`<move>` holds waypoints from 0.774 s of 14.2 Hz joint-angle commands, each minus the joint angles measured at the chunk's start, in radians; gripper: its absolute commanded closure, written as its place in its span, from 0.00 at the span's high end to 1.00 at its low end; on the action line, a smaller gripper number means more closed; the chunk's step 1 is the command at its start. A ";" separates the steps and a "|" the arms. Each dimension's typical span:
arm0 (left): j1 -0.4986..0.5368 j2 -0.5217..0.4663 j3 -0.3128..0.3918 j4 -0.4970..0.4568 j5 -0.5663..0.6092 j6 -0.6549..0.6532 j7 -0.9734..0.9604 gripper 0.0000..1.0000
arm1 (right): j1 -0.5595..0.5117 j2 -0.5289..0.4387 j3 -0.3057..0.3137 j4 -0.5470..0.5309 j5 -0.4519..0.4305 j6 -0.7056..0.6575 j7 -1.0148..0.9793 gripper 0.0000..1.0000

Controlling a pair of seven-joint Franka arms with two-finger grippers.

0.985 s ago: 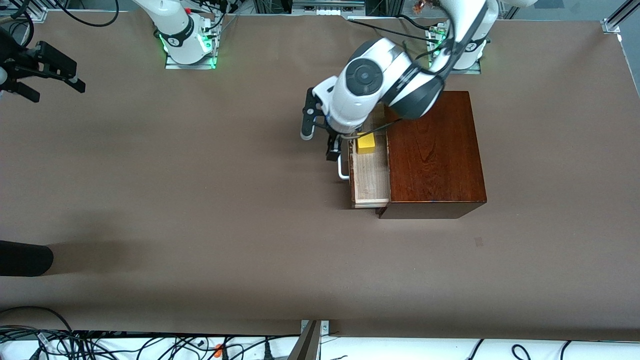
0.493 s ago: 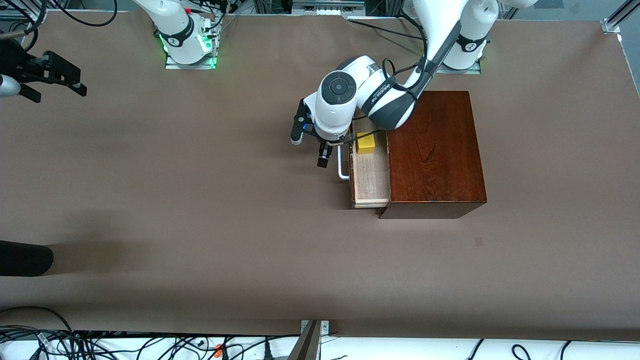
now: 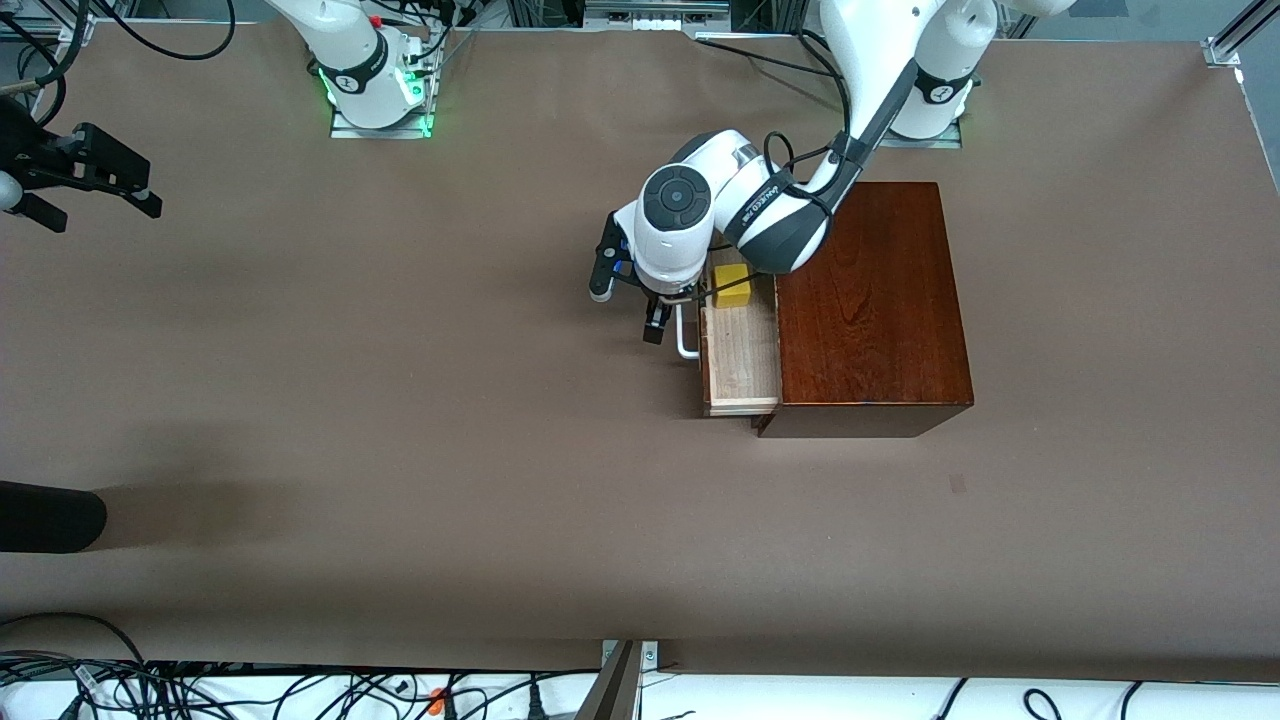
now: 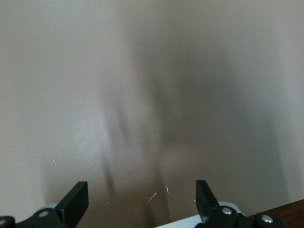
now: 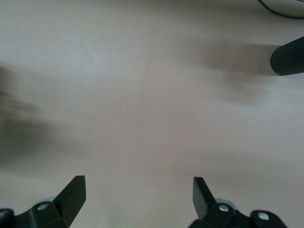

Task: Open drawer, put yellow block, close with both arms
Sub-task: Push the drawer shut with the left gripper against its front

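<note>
The dark-brown wooden box (image 3: 870,300) stands toward the left arm's end of the table. Its drawer (image 3: 742,362) is pulled out, with the white handle (image 3: 686,342) facing the right arm's end. The yellow block (image 3: 733,284) lies in the drawer, in the part farther from the front camera. My left gripper (image 3: 628,310) hangs open and empty over the table in front of the handle. In the left wrist view the left gripper (image 4: 141,199) spans bare table, with the handle (image 4: 190,222) at the frame's edge. My right gripper (image 3: 100,212) waits open at the right arm's end; the right wrist view shows the right gripper (image 5: 138,194) over bare table.
A black rounded object (image 3: 50,515) juts in over the table at the right arm's end, also showing as a black rounded object (image 5: 287,57) in the right wrist view. Cables (image 3: 200,690) lie off the table edge nearest the front camera.
The left arm has folded back, lowering its gripper over the table in front of the handle. The right gripper has shifted slightly. Drawer and block have not moved.
</note>
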 commanded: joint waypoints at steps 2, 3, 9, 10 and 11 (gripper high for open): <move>0.006 0.004 0.037 0.019 0.053 -0.082 0.029 1.00 | -0.019 0.019 0.005 0.029 -0.011 -0.002 -0.007 1.00; 0.006 0.002 0.042 0.019 0.061 -0.096 0.030 1.00 | -0.019 0.025 0.005 0.029 -0.009 -0.002 -0.004 1.00; 0.007 -0.016 0.083 0.031 0.084 -0.180 0.030 1.00 | -0.017 0.028 0.007 0.029 -0.019 0.000 -0.011 1.00; 0.007 -0.018 0.088 0.030 0.084 -0.182 0.030 1.00 | -0.016 0.030 0.007 0.029 -0.020 0.001 -0.005 1.00; 0.012 -0.018 0.091 0.031 0.084 -0.191 0.030 1.00 | -0.014 0.034 0.008 0.029 -0.022 0.001 -0.005 1.00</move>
